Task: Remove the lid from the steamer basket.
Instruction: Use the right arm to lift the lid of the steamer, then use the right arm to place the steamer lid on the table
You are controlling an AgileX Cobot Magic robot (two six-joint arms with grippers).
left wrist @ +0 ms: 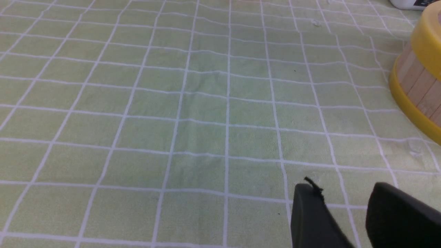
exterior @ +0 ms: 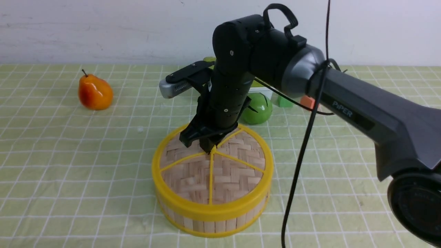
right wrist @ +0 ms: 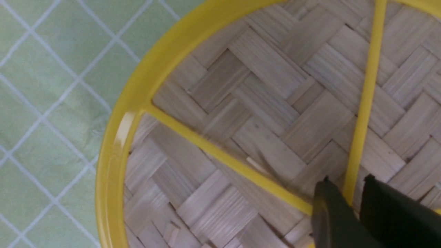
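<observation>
The steamer basket (exterior: 213, 225) stands in the middle of the checked cloth, with the woven lid (exterior: 193, 175) resting flat on it. My right gripper (exterior: 209, 148) points straight down onto the lid's centre where the yellow spokes meet. In the right wrist view its fingers (right wrist: 330, 206) stand close together with a yellow spoke (right wrist: 361, 113) pinched between them; the knob is hidden under them. My left gripper (left wrist: 344, 193) hovers over bare cloth to the side of the basket (left wrist: 418, 86), open with nothing between its fingers. It does not show in the front view.
An orange-red pear (exterior: 94, 92) lies at the far left. Behind the arm sit a green ball (exterior: 257, 108), a white box (exterior: 262, 90), and small green (exterior: 284, 101) and orange (exterior: 307, 101) blocks. A black cable (exterior: 299, 162) hangs down to the right of the basket.
</observation>
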